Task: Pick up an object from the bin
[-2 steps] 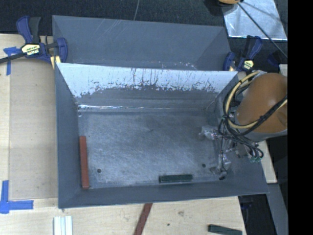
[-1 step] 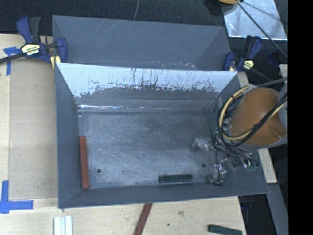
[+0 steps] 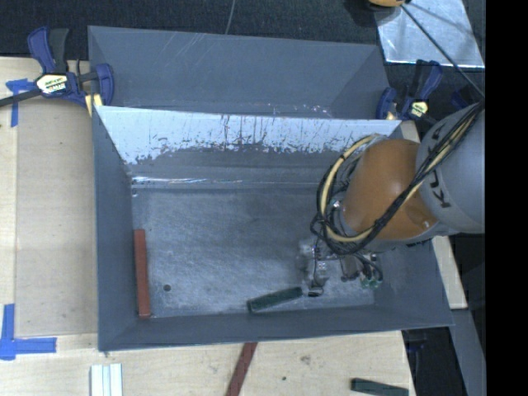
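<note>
Camera view, low in the bin's front right part: the gripper (image 3: 315, 287) points down at the floor, and how its jaws stand, wide or narrow, cannot be told, since the metal tip is seen from above and partly lost against the grey. Nothing is seen held in it. Its tip is at the right end of a dark green flat bar (image 3: 276, 300), the thing nearest to it; whether the two touch or are just beside each other cannot be made out. The bar lies flat on the floor close to the front wall, tilted a little, with its left end nearer that wall and its right end raised toward the gripper.

Above the tip sits the wrist, with a rounded orange cover (image 3: 388, 192) and a loop of yellow and black cables (image 3: 330, 200) hanging round its left side. The silver arm (image 3: 462, 176) comes in over the right rim.

Well apart, by the left wall, a reddish-brown stick (image 3: 142, 272) lies lengthwise along the foot of that wall. A small dark speck (image 3: 167, 287) sits on the floor just right of its lower half. The grey metal bin (image 3: 111, 246) has sloping walls, and the far one carries scratch marks
</note>
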